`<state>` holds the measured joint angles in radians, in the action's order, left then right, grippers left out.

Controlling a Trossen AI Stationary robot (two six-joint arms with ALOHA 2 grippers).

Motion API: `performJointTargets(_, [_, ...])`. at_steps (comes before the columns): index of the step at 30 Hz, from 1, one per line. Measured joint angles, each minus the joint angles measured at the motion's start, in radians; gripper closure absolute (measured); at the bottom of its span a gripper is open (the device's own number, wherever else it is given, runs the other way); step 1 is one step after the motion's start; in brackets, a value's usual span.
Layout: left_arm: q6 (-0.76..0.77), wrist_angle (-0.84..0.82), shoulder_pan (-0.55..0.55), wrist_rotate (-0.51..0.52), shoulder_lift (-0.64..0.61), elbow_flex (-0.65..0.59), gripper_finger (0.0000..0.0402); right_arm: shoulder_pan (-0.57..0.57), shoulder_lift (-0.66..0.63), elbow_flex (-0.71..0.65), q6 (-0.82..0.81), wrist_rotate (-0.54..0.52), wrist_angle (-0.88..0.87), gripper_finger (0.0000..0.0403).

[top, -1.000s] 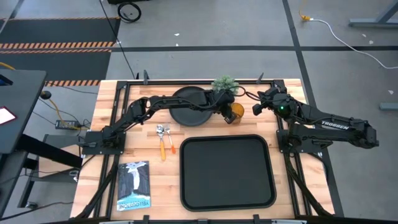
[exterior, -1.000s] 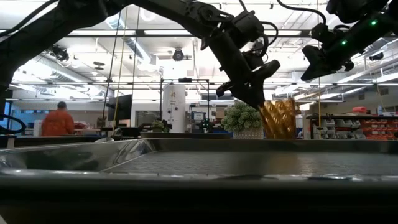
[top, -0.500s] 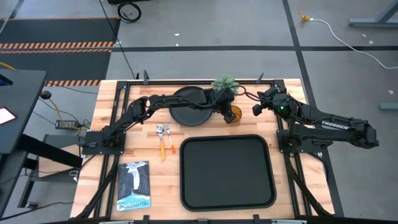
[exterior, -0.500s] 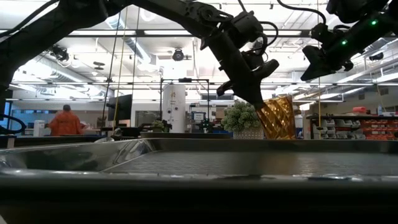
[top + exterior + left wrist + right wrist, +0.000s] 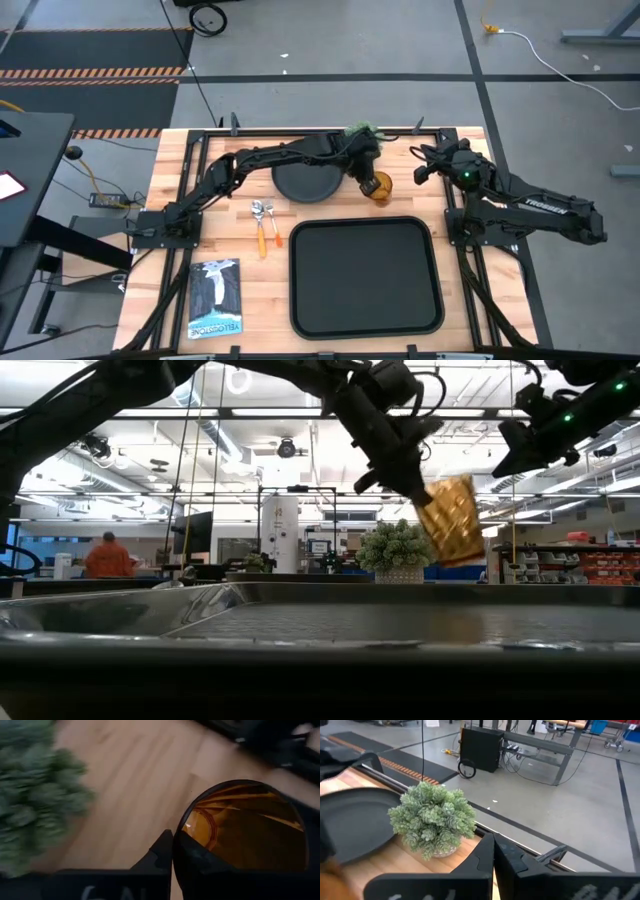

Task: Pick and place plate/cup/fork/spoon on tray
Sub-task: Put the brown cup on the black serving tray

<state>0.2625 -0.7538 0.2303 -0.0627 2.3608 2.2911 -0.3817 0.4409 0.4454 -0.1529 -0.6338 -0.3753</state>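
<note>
my left hand (image 5: 368, 177) is clamped on the rim of the cup (image 5: 379, 187), which hangs tilted in the air, clear of the worktop (image 5: 170, 200), between the plate (image 5: 305, 182) and the far edge of the tray (image 5: 365, 277). the green plant ball (image 5: 362, 133) sits just behind my wrist, half hidden under the arm from above, and the plate lies partly under my forearm too. the fork (image 5: 275, 227) and spoon (image 5: 260, 226) lie side by side near the tray's left side, with a booklet (image 5: 215, 298) closer to the front edge. my right hand (image 5: 424, 168) hangs over the far right part of the worktop, well apart from the cup; its fingers look drawn together in its own wrist view, though i can't be sure. from table height the cup (image 5: 452, 520) shows lifted and leaning to the right of the plant ball (image 5: 397, 549), with the tray's rim (image 5: 320, 622) filling the foreground and a person in orange (image 5: 105, 556) far back in the room. my left wrist view looks straight into the cup's amber mouth (image 5: 250, 827), one finger (image 5: 162, 855) on its rim.
</note>
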Motion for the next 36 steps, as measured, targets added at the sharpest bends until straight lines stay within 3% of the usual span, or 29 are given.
performJointTargets(9, [0.018,0.013,-0.094,-0.047,0.000,0.004,0.0389,-0.017,0.004,0.000,-0.045,0.000,-0.041,0.0395])
performJointTargets(17, [0.041,0.104,-0.178,-0.044,0.005,0.004,0.0389,-0.022,0.007,0.000,-0.076,0.070,-0.020,0.0396])
performJointTargets(32, [0.062,0.257,-0.212,-0.043,0.069,0.017,0.0389,-0.044,0.011,0.000,-0.061,0.075,0.008,0.0396])
performJointTargets(36, [0.040,0.215,-0.232,-0.041,0.087,0.016,0.0389,-0.049,0.011,0.000,-0.057,0.080,0.014,0.0396])
